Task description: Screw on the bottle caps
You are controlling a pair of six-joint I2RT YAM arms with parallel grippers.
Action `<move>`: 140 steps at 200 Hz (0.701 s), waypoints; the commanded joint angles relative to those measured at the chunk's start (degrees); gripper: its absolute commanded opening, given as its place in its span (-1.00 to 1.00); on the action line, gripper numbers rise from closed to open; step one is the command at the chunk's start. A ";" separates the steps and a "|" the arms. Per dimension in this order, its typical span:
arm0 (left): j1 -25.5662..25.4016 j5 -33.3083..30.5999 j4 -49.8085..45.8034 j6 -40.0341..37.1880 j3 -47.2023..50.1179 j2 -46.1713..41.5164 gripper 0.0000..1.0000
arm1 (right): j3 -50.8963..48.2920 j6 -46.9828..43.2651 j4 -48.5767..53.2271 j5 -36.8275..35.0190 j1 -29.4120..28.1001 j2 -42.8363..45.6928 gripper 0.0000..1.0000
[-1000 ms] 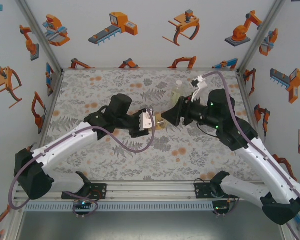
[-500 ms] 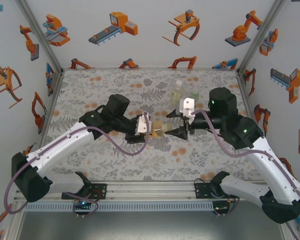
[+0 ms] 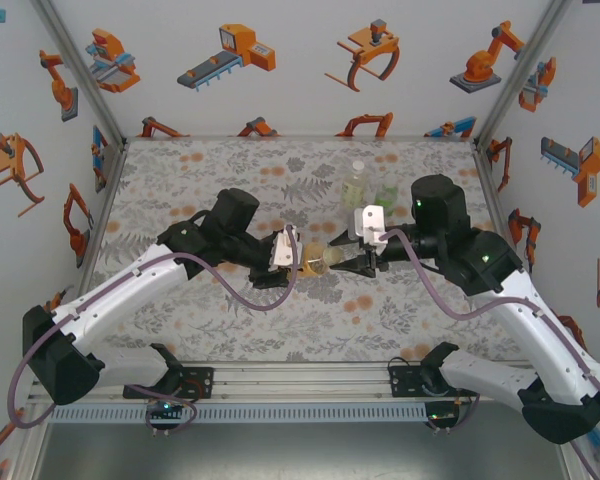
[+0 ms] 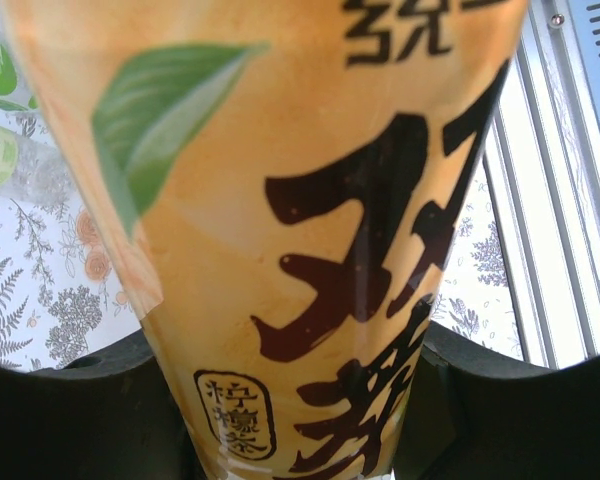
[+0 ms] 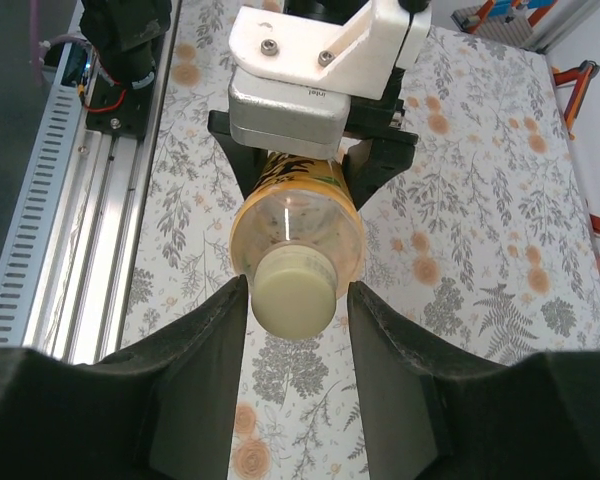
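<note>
Right wrist view: left gripper (image 5: 308, 165) clamps the amber, yellow-labelled plastic bottle (image 5: 295, 215) lying axis-on, its pale yellow round cap (image 5: 295, 292) between the part-open jaws of the right gripper (image 5: 297, 300), contact unclear.

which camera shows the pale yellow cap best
Right wrist: the pale yellow cap faces the lens on the amber bottle, between the fingers of the right gripper. Top external gives barely a distant speck; left wrist gives the bottle's label.
</note>
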State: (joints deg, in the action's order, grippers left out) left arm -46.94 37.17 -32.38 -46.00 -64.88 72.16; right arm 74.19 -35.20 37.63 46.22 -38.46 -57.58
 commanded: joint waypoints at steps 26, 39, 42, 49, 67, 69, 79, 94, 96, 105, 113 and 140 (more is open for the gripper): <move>0.09 1.58 -1.26 -0.94 -1.63 -0.84 -1.00 | -1.42 0.65 -3.80 2.63 -0.30 1.02 -0.18; 0.09 1.59 -1.18 -0.93 -1.59 -0.83 -1.00 | -1.42 0.87 -3.67 2.88 -0.30 0.89 -0.24; 0.09 1.55 -1.19 -0.96 -1.57 -0.85 -1.00 | -1.42 0.84 -3.65 2.90 -0.30 0.87 -0.27; 0.09 1.50 -1.18 -1.02 -1.50 -0.83 -1.00 | -1.42 0.83 -3.47 2.91 -0.30 0.78 -0.32; 0.08 1.25 -1.11 -0.98 -1.50 -0.73 -1.00 | -1.42 1.41 -3.39 3.26 -0.30 0.80 -0.52; 0.09 1.13 -1.06 -0.97 -1.48 -0.76 -1.00 | -1.38 1.64 -3.47 3.27 -0.30 0.80 -0.55; 0.09 0.69 -0.93 -0.94 -1.39 -0.64 -1.00 | -1.58 4.15 -4.28 2.46 -0.30 0.70 -0.71; 0.09 -0.36 -0.38 -0.56 -1.17 -0.64 -1.00 | -1.72 8.99 -4.97 0.12 -0.30 0.53 -1.00; 0.09 -0.48 -0.27 -0.51 -1.13 -0.67 -1.00 | -1.80 10.15 -5.18 -0.53 -0.35 0.54 -1.00; 0.09 -1.08 0.13 -0.50 -0.87 -0.79 -1.00 | -2.59 17.00 -7.51 -4.48 -0.43 0.86 -1.00; 0.12 -1.77 0.92 -0.24 -0.50 -0.92 -1.00 | -4.12 24.62 -10.43 -8.00 -0.56 1.53 -1.00; 0.16 -5.84 5.68 1.45 1.54 -1.53 -1.00 | -10.46 53.14 -21.20 -23.95 -1.09 4.97 -1.00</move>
State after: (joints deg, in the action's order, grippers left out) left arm -46.65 34.06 -31.92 -45.30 -64.58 72.16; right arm 68.25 -11.99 27.55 38.46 -38.94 -55.09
